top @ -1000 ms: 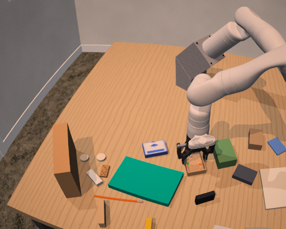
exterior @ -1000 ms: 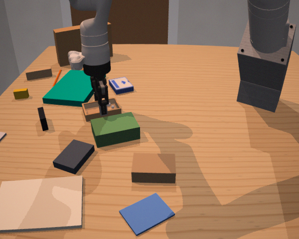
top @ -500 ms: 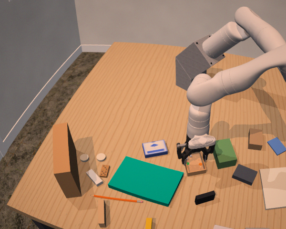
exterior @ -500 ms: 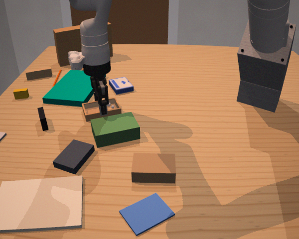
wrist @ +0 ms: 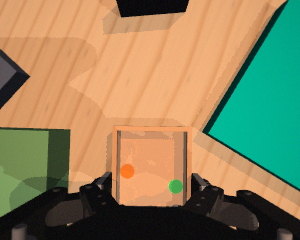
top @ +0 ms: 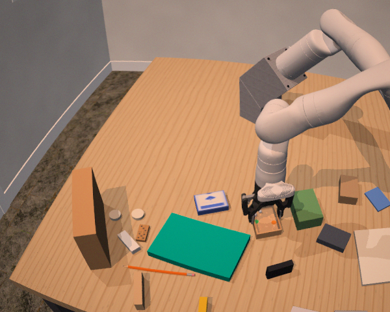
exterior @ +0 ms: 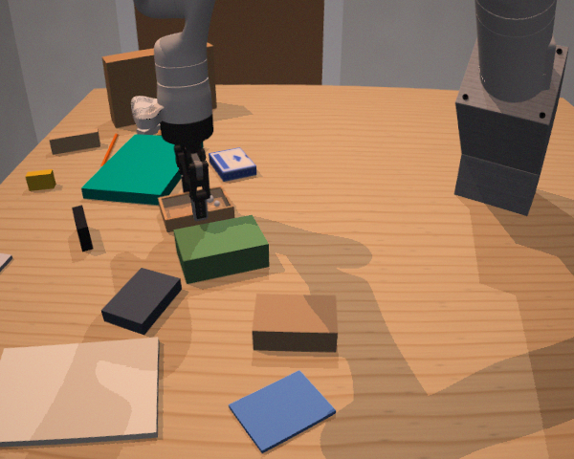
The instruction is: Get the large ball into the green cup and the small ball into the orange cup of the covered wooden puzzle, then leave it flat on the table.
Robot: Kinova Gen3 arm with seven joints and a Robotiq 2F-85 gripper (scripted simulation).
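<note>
Fingers of my gripper (wrist: 151,192) are pinching the side walls of the wooden puzzle (wrist: 151,150), lying flat on the table (top: 195,110) beside the green block (top: 306,208), while sorting both balls into the cups is remaining undone.

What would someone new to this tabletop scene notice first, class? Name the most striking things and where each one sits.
The pale robot arm reaches down near the table's middle, its gripper shut on the sides of the small covered wooden puzzle, whose orange cup and green cup show through the lid. Next comes the big teal slab beside the puzzle, with a green block on its other side. A tall wooden board stands upright near the table edge.
</note>
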